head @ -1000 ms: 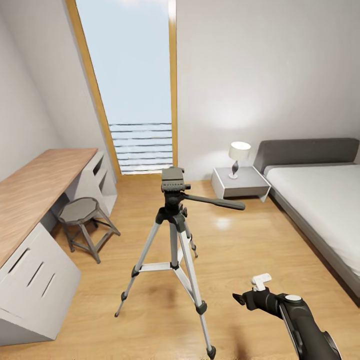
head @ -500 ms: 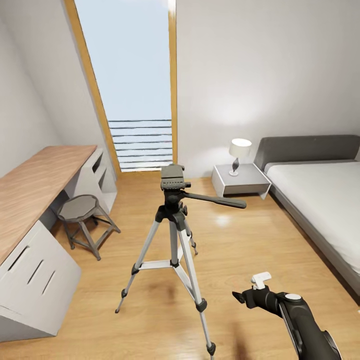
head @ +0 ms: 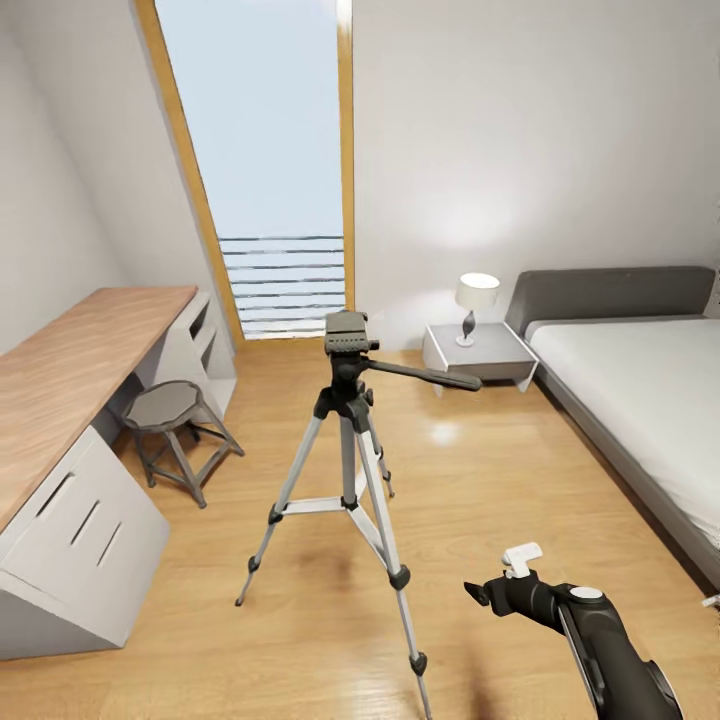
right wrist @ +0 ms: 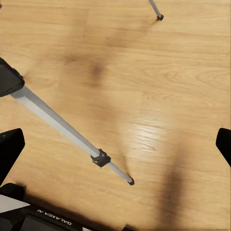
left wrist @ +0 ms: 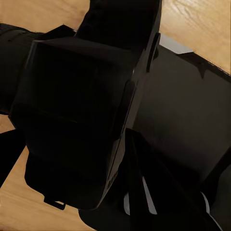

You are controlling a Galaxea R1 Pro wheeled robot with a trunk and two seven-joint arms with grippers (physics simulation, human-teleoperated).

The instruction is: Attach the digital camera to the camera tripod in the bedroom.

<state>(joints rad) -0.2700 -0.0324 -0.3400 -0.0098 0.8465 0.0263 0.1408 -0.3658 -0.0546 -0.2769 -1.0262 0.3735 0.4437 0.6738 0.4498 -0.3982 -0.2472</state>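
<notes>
Since the earlier frames the whole head view had shifted, so the camera had moved, not the furniture. At frame centre the camera tripod (head: 349, 452) stood on the wood floor, its head bare. Low right, the right gripper (head: 505, 583) hung beside it, jaws spread and empty. The left wrist view showed a dark boxy body, probably the digital camera (left wrist: 77, 120); that claw's state couldn't be told. Mounting remained.

A home bedroom under a sloped roof: a low grey bed with a white mattress (head: 640, 400), a white nightstand (head: 478, 355) bearing a small white-shaded lamp (head: 476, 306), a long wooden surface on white cabinets (head: 70, 370), a round grey metal stool (head: 170, 420), white slanted walls (head: 80, 200) and light wood floor (head: 480, 490).
</notes>
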